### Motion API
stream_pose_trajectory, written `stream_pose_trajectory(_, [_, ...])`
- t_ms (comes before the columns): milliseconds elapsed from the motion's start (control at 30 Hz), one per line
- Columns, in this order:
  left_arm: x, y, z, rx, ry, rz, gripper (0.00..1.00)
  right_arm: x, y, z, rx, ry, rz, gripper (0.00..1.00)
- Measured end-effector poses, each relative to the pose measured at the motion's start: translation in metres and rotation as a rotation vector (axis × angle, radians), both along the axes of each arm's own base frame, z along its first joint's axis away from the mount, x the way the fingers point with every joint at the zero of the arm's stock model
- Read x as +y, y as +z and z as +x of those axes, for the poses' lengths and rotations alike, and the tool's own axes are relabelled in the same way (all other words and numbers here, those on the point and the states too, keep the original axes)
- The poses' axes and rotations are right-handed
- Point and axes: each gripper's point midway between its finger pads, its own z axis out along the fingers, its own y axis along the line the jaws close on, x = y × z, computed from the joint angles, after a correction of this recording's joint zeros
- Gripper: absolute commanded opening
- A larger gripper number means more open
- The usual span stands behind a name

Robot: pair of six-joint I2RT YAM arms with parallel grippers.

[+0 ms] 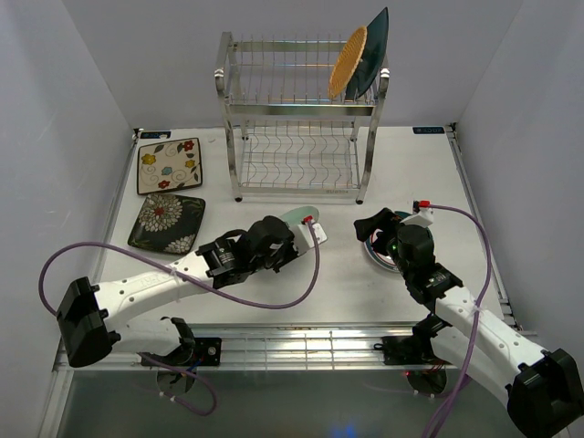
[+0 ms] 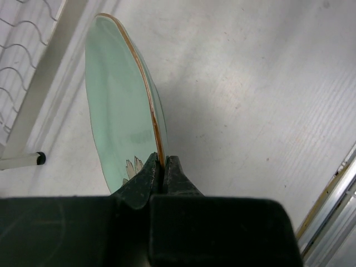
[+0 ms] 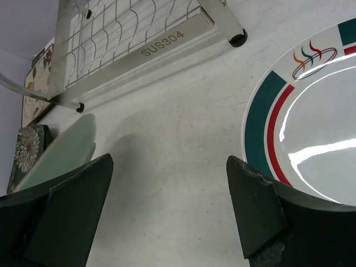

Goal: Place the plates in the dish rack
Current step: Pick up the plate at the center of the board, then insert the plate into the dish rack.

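Table (image 1: 319, 301): rack (image 1: 301, 109) sits at the far edge, centre. Top tier, right end: orange plate (image 1: 348, 62) and teal plate (image 1: 372, 50) stand on edge, side by side.

Left of the rack, flat on the table: cream plate (image 1: 169, 165) behind, dark plate (image 1: 166, 223) in front, just beside each other.

White plate (image 3: 311, 122) (teal and red rim stripes) lies flat, right of centre, in front of the rack's right leg.

Green plate (image 2: 119, 111) is just in front of the rack's lower tier, tipped up on edge. Can't tell if its far edge rests on the table.

Left claw (image 2: 163, 167): pinched narrow on the green plate's gold rim, both fingers on it.

Right claw (image 3: 169, 161): spread wide, holding nothing, over the white plate's left rim. One finger overlaps the rim in the wrist view; contact unclear.
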Motion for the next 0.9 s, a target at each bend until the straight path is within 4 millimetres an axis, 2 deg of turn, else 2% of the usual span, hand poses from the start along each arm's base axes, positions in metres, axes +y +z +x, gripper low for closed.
stream_pose_trajectory(300, [0.002, 0.046, 0.029, -0.143, 0.145, -0.147, 0.00, 0.001, -0.003, 0.000, 0.012, -0.002, 0.002, 0.88])
stream_pose_trajectory(533, [0.009, 0.102, 0.043, -0.249, 0.220, -0.292, 0.00, 0.003, -0.002, 0.001, 0.016, 0.009, 0.004, 0.88])
stream_pose_trajectory(833, [0.001, 0.221, 0.052, -0.358, 0.244, -0.515, 0.00, 0.003, 0.002, 0.001, 0.005, 0.009, 0.013, 0.88])
stream_pose_trajectory(900, [0.000, 0.242, 0.054, -0.384, 0.248, -0.552, 0.00, 0.004, 0.002, 0.001, 0.005, 0.009, 0.013, 0.88])
